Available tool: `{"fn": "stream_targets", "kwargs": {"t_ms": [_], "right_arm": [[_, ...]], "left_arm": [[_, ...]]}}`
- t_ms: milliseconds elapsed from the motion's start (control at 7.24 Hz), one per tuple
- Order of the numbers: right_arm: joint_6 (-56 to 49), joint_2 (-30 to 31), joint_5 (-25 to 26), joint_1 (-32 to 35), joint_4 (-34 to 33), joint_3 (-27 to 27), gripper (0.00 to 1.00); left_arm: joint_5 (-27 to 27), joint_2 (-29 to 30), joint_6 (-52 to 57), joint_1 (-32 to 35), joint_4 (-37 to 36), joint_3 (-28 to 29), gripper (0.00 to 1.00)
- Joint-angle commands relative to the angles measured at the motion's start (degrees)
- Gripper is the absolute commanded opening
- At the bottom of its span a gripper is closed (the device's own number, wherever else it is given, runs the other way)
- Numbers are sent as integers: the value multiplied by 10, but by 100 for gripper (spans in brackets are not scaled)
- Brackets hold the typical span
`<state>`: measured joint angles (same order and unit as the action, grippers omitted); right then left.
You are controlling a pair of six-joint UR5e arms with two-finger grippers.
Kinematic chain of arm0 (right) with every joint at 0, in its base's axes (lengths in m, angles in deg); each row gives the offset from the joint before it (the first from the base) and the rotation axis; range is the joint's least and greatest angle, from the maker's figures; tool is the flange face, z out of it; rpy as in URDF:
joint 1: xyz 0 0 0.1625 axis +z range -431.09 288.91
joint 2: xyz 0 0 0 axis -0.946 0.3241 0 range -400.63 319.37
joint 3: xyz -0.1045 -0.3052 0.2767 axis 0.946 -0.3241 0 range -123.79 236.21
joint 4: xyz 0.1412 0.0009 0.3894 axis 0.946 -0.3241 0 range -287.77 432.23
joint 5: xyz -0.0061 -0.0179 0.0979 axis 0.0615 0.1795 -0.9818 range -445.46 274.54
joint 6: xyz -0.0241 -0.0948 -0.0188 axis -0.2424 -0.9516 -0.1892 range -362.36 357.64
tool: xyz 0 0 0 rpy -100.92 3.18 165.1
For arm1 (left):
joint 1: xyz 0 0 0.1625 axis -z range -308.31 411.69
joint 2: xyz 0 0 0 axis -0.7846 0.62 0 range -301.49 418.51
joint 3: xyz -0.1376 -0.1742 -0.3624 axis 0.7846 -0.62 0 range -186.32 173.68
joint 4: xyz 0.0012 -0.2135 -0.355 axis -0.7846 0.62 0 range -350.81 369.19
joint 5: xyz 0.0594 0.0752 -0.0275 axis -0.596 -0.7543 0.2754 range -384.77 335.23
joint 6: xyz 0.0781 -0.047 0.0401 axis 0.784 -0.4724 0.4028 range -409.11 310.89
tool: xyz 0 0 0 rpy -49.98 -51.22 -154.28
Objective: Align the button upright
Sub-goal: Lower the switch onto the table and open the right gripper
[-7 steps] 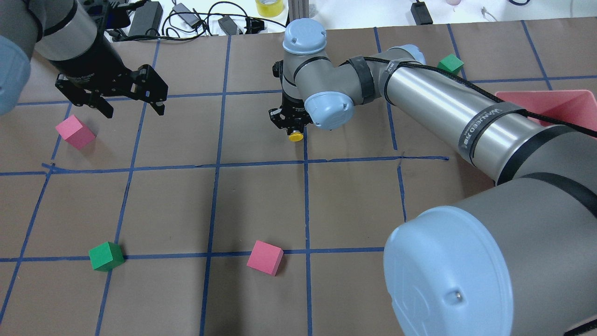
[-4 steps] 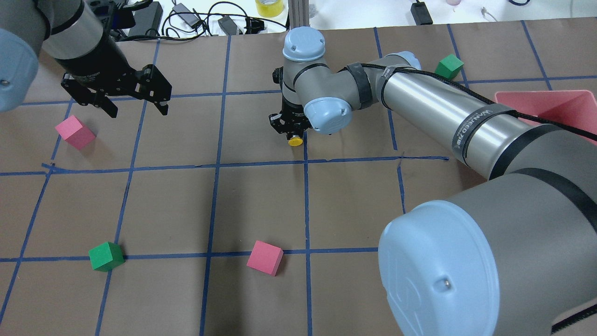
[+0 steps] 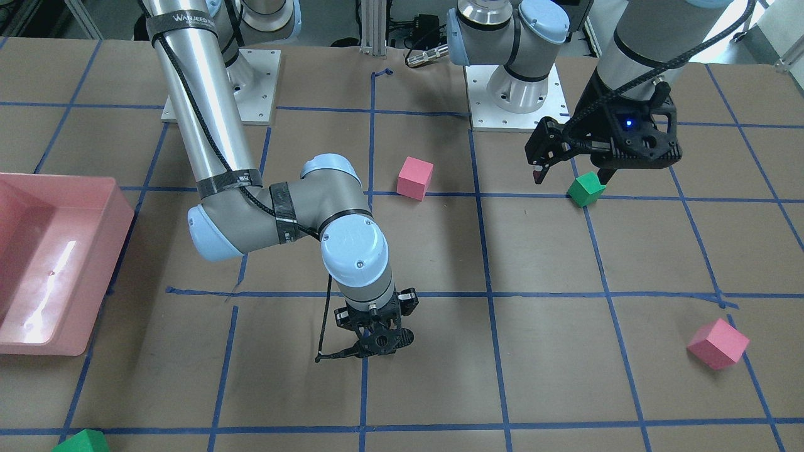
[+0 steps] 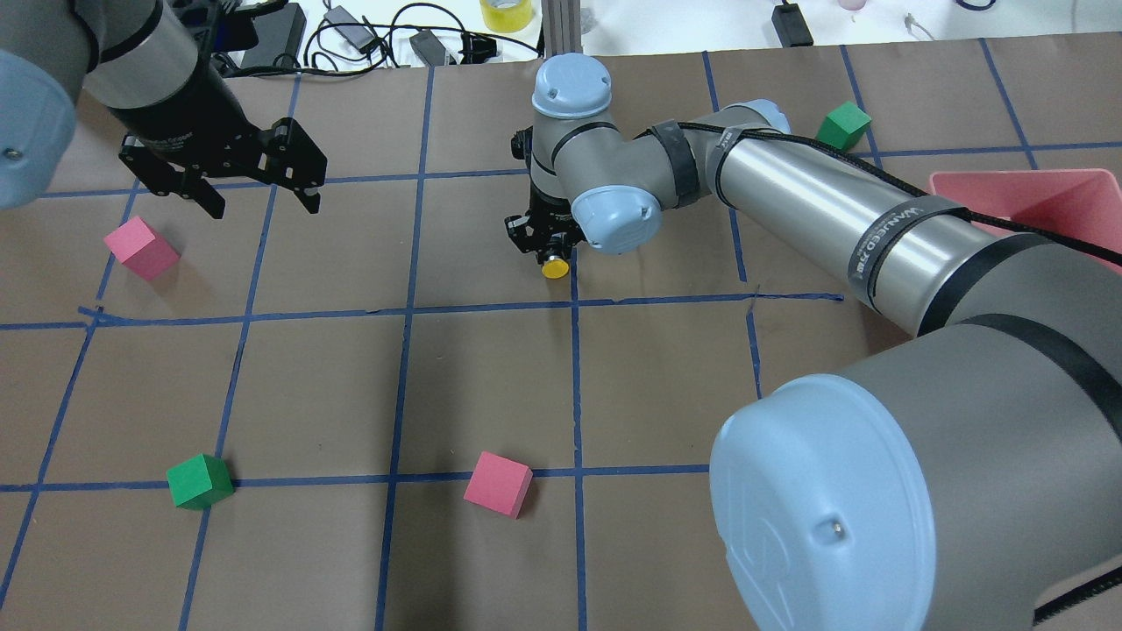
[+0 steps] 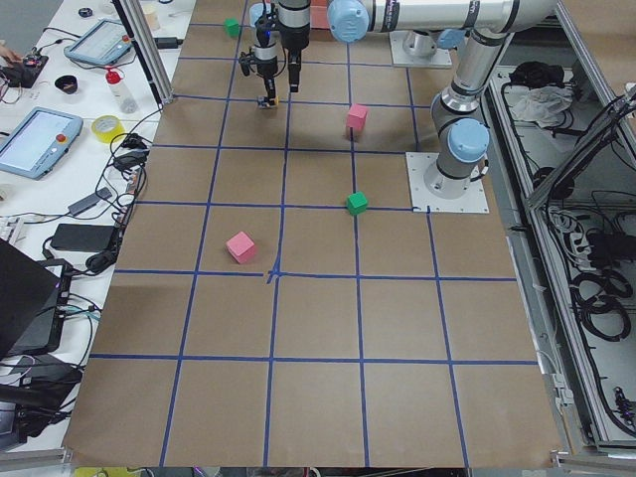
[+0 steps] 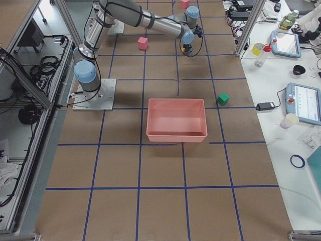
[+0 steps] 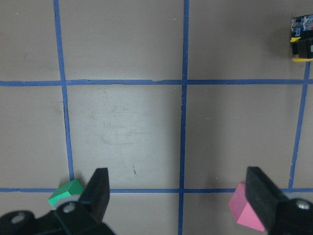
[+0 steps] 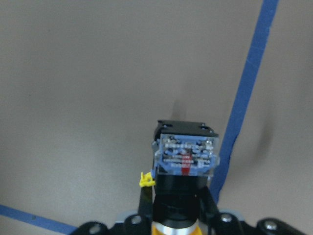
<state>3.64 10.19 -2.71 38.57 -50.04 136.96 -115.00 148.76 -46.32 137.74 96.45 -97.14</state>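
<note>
The button [image 4: 555,268] is held in my right gripper [image 4: 547,254] near the middle of the table, beside a blue tape line. Its yellow cap sticks out on the robot-side of the fingers. In the right wrist view its grey-white contact block [image 8: 186,156] points away from the wrist toward the table, with the black body behind it. I cannot tell whether it touches the table. In the front-facing view my right gripper [image 3: 375,346] hides it. My left gripper [image 4: 263,203] is open and empty, hovering over the table's far left [image 7: 179,188].
Pink cubes [image 4: 140,248] [image 4: 498,484] and green cubes [image 4: 199,481] [image 4: 844,124] lie scattered on the brown table. A pink bin [image 4: 1034,197] stands at the right. Cables and adapters [image 4: 351,35] lie along the far edge. My right arm [image 4: 833,219] spans the right half.
My right gripper has shifted a little toward the robot with the button in it. My left gripper has drifted slightly farther back and to the right, still open.
</note>
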Motion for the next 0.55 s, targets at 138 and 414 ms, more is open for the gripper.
{"fn": "stream_targets", "kwargs": {"t_ms": [138, 414], "right_arm": [[6, 36, -1, -1, 7, 1, 100], [-4, 116, 4, -11, 89, 17, 100]], "left_arm": [[1, 2, -2, 1, -1, -1, 100], [-2, 8, -7, 56, -89, -15, 100]]}}
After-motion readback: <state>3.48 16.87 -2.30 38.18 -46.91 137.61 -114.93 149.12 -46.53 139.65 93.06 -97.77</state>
